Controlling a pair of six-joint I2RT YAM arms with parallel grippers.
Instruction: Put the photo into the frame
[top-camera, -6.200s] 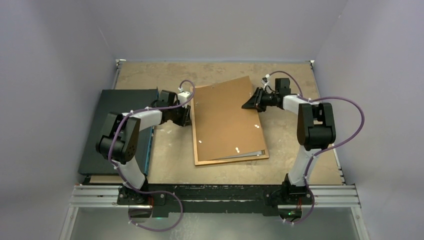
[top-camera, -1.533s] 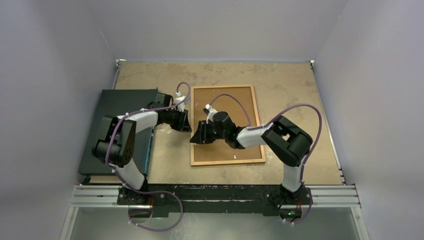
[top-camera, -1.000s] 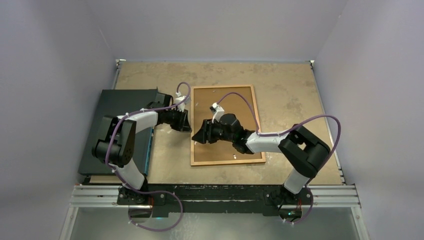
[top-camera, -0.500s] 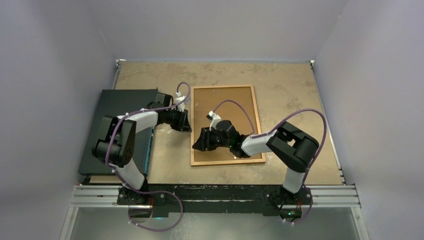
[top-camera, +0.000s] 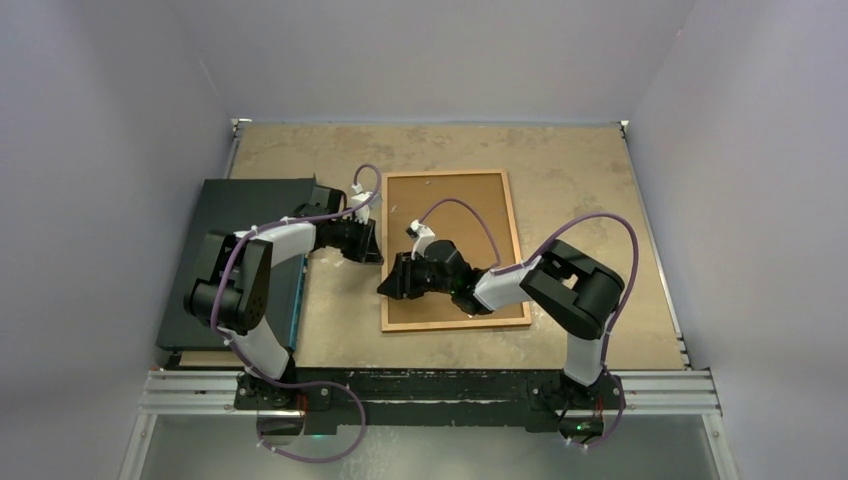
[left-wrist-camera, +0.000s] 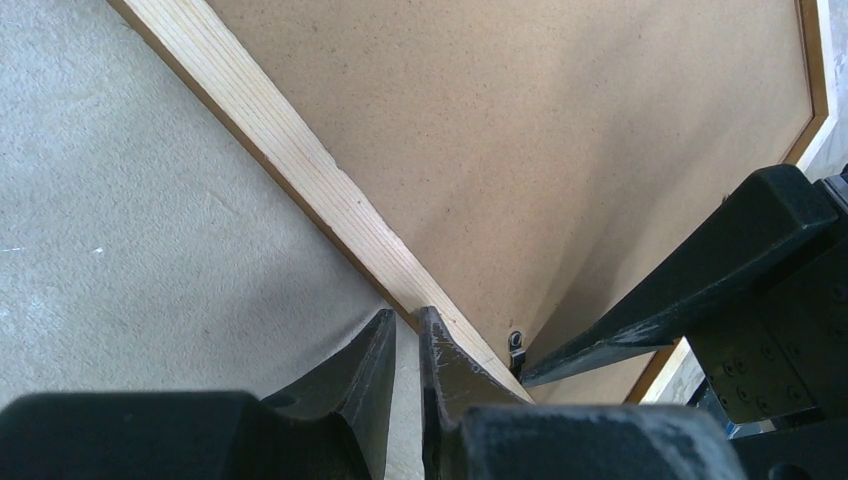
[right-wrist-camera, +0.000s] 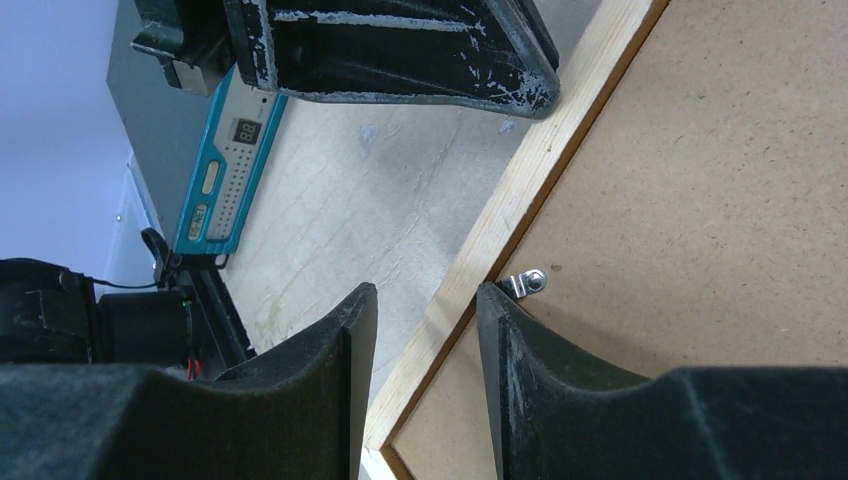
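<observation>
The right gripper (top-camera: 393, 281) is positioned at the left rail of the frame (top-camera: 445, 174), toward its near end. In the right wrist view its fingers (right-wrist-camera: 345, 335) are spread apart. One finger is over the bare table (top-camera: 580, 180) outside the rail. The other is over the backing board (top-camera: 420, 195) inside it, so the pale wood rail passes through the gap. No contact between the fingers and the rail can be confirmed. A small metal turn clip (right-wrist-camera: 523, 283) sits on the board, touching the rail, just beside the tip of the inner finger.

The left gripper (top-camera: 366, 246) is farther along the same rail, on its outer side. In the left wrist view its fingers (left-wrist-camera: 375, 345) are drawn almost together with only a thin slit between them and nothing held. One fingertip rests against the rail edge.

The frame lies flat on the table, back side up, long axis running near to far. The backing board lies inside the rails and fills the opening. The photo is not visible in any view.

A dark flat box (top-camera: 235, 205) lies at the left side of the table, apart from the frame, partly under the left arm.
</observation>
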